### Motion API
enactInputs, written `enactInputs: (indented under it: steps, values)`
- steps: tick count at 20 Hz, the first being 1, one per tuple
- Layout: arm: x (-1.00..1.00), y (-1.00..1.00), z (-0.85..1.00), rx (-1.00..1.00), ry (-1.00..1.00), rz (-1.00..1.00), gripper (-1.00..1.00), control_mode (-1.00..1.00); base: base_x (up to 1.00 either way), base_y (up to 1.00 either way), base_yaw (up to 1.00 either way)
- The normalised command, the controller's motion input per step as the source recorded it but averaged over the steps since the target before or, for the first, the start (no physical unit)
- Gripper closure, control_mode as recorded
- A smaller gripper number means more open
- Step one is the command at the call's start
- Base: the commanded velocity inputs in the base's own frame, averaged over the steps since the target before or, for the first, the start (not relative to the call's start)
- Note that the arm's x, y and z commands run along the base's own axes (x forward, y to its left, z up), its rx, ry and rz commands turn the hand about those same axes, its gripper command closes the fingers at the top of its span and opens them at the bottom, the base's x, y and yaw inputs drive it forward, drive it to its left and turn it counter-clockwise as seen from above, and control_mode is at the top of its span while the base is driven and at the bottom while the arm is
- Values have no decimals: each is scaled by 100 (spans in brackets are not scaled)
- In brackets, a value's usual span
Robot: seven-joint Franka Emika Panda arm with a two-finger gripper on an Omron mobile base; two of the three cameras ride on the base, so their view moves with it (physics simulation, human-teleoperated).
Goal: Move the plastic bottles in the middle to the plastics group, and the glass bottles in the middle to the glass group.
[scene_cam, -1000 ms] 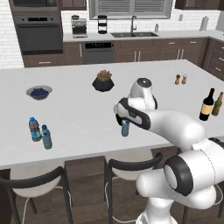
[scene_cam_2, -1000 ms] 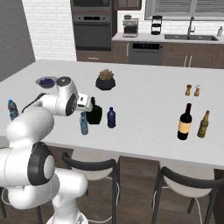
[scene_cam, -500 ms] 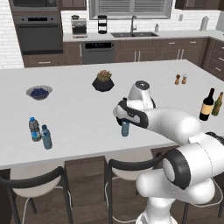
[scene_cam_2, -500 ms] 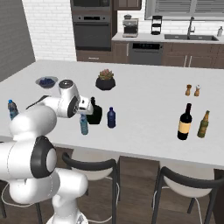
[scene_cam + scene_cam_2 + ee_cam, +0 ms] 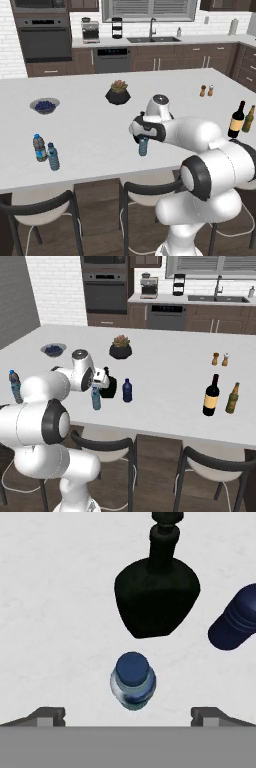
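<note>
The clear bottle (image 5: 132, 681) is now centred between the wide-spread fingers (image 5: 47, 716) of the gripper (image 5: 128, 717), lowered since a second ago, so grasping seems imminent.

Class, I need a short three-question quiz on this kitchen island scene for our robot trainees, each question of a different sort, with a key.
1. True or false: the hand is shut on the clear bottle.
2. Multiple choice: which thing stands nearest the clear bottle on the island? A. the wine bottle B. the squat black bottle C. the bowl of berries
3. Fill in: the two small water bottles of the plastics group stand near the island's ____ end in the left base view.

Key
1. False: in the hand view the fingertips stand wide apart, either side of the blue cap, not touching it.
2. B
3. left
</note>
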Motion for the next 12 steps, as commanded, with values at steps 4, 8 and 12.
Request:
enactInputs:
  steps: [4, 8, 12]
  values:
    - [14, -2, -16, 0, 1, 0, -100, -100, 0, 0, 0]
    - [13, 0, -24, -1, 4, 0, -100, -100, 0, 0, 0]
    - [19, 0, -11, -1, 3, 0, -100, -100, 0, 0, 0]
